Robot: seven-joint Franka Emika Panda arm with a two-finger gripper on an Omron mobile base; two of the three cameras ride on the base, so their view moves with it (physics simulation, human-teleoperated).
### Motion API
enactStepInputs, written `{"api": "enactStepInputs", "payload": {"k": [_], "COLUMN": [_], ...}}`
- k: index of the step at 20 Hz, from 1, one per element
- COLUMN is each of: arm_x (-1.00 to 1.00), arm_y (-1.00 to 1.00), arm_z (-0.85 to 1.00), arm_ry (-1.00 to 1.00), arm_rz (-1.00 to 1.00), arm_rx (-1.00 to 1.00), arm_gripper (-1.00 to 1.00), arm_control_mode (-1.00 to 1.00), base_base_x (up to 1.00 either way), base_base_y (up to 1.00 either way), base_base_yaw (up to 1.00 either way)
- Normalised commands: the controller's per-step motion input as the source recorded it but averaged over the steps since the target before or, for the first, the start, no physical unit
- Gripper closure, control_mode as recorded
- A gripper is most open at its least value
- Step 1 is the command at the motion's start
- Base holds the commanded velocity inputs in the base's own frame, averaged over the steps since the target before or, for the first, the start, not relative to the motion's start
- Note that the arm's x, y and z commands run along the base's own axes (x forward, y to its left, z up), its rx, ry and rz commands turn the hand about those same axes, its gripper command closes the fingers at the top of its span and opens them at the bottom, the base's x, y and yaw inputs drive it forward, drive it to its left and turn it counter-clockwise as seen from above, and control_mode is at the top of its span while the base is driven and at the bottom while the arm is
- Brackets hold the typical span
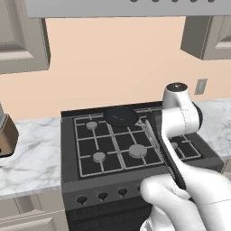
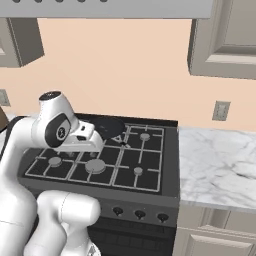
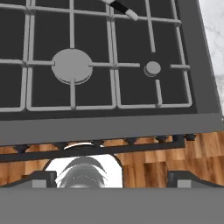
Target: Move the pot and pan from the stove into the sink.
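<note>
Jaws spread wide, holding nothing; gripper (image 3: pixel 112 179) hovering over the front of the stove (image 1: pixel 72 153), well short of the pan (image 1: pixel 121 116) on the rear burner. Pot and sink out of sight. Likely trouble: snagging a finger on the grates (image 3: pixel 72 94) on the reach back, or clamping the handle (image 3: pixel 124 9) off-centre, letting the pan tip.
</note>
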Motion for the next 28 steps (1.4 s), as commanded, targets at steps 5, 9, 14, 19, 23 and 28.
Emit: {"api": "enactStepInputs", "payload": {"k": [5, 9, 14, 19, 23, 28], "arm_x": [0.48, 0.47, 0.35, 0.15, 0.14, 0.28], "arm_y": [-0.02, -0.11, -0.32, -0.39, -0.30, -0.06], "arm_z": [0.05, 0.00, 0.00, 0.00, -0.05, -0.15], "arm_ry": [0.01, 0.00, -0.02, -0.09, -0.07, 0.00], "arm_rz": [0.01, 0.07, 0.15, 0.17, 0.18, 0.16], "arm_rx": [0.00, 0.00, 0.01, 0.03, 0.02, 0.00], "arm_gripper": [-1.00, -1.00, -1.00, -1.00, -1.00, -1.00], "arm_control_mode": [-1.00, -1.00, -1.00, -1.00, -1.00, -1.00], "base_base_x": [0.00, 0.00, 0.00, 0.00, 0.00, 0.00], "base_base_y": [0.00, 0.00, 0.00, 0.00, 0.00, 0.00], "base_base_yaw": [0.00, 0.00, 0.00, 0.00, 0.00, 0.00]}}
